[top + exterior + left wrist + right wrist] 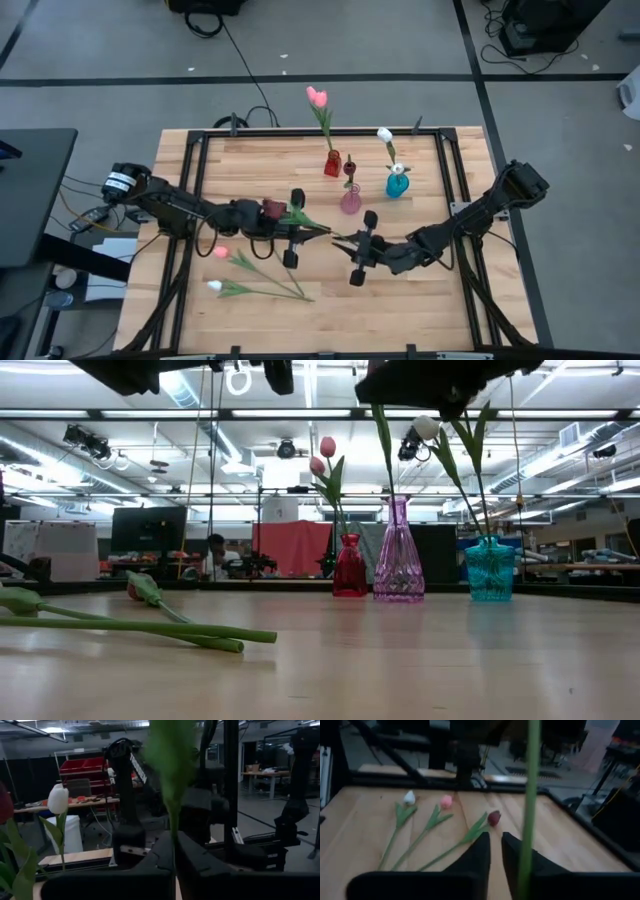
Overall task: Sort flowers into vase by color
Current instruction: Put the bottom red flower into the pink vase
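My left gripper point(318, 231) is shut on a maroon flower point(300, 216) held in the air over the middle of the table. My right gripper point(340, 242) faces it from the right. Its fingers point(480, 852) stand a little apart with nothing between them. The flower's stem point(531, 790) passes in front of one of those fingers. A pink flower point(220, 252) and a white flower point(214, 287) lie flat on the near left of the table. The right wrist view shows a second maroon flower point(493, 817) lying beside them, under my left arm. My left gripper pinches the flower's thin green stem point(173, 827) between its two fingers. The fingers come roughly level from the table's left and lie across the stem. The flower is lifted clear and tilted. Its maroon head point(272, 210) leans back over the gripper and its bare end point(344, 239) points at my right gripper. My right gripper: I cannot tell whether its finger touches the stem crossing it.
At the far middle stand three vases. A red vase point(331, 163) holds two pink tulips, a pink glass vase point(350, 202) holds a maroon one, and a teal vase point(397, 184) holds two white ones. Black frame rails point(190, 200) run along the table's edges. Bare wood lies near right.
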